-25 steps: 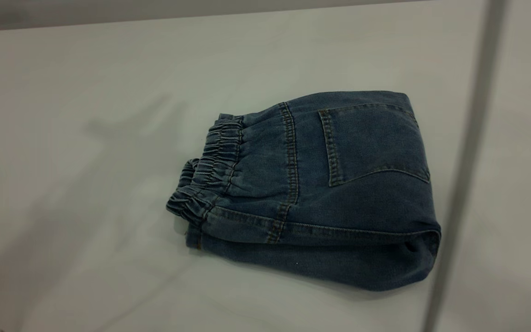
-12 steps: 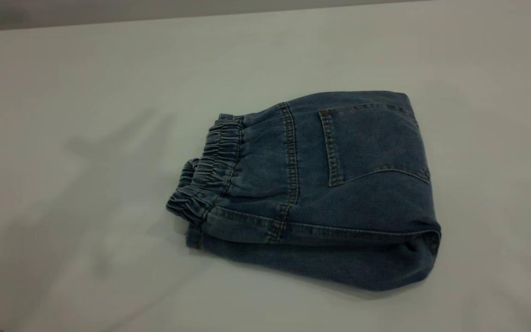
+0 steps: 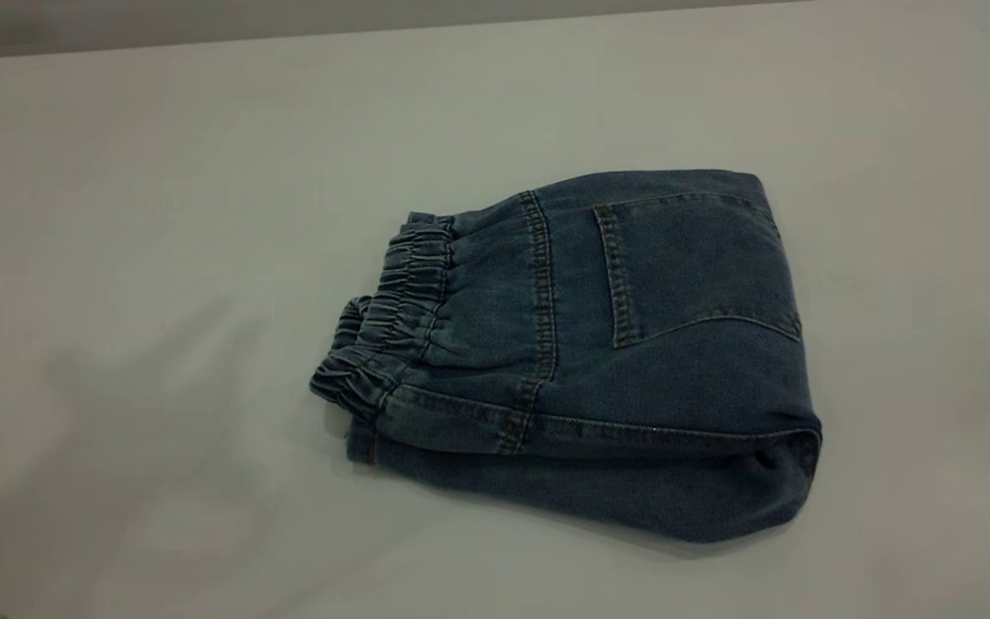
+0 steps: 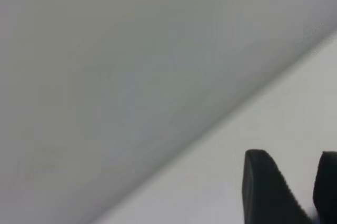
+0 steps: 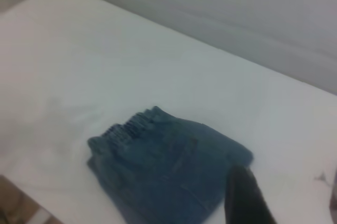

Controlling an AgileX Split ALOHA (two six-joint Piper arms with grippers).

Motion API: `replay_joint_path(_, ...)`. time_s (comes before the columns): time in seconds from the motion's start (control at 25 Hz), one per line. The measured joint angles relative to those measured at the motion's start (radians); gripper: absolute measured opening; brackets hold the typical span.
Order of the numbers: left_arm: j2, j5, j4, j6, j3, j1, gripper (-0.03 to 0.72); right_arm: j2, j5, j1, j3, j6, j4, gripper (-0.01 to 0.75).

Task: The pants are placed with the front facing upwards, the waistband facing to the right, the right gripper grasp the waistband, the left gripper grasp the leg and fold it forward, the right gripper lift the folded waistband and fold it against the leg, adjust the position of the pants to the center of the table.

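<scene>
The pants [image 3: 598, 361] lie folded into a compact blue denim bundle a little right of the table's [image 3: 160, 172] middle, with a stitched pocket on top. The ruched waistband [image 3: 392, 318] points left in the exterior view. Neither gripper shows there. In the right wrist view the pants [image 5: 168, 166] lie below and apart from my right gripper [image 5: 289, 203], the waistband [image 5: 126, 129] at their far end; the gripper is open and holds nothing. My left gripper [image 4: 295, 182] is open over bare white surface, away from the pants.
The table's far edge [image 3: 375, 30] runs along the top of the exterior view, with a grey wall behind it. A faint arm shadow [image 3: 117, 387] lies on the table at the left. Bare surface surrounds the pants on all sides.
A blurred grey bar that crossed the right side of the exterior view a second ago is gone. The shadows at the left slid down and faded. The pants have not moved.
</scene>
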Motion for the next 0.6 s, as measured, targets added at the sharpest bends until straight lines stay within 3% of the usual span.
replay_joint_path(0.24, -0.095, 0.226, -0.154, 0.011, 0.040, 0.000, 0.234, -0.246, -0.106, 0.000, 0.292, 0.010, 0.071, 0.293)
replay_joint_path(0.44, -0.217, 0.251, -0.198, 0.031, 0.147, 0.000, 0.234, -0.371, -0.077, -0.001, 0.454, 0.010, 0.094, 0.293)
replay_joint_path(0.6, -0.336, 0.280, -0.238, 0.022, 0.262, 0.000, 0.237, -0.378, -0.066, -0.001, 0.481, 0.001, 0.104, 0.293)
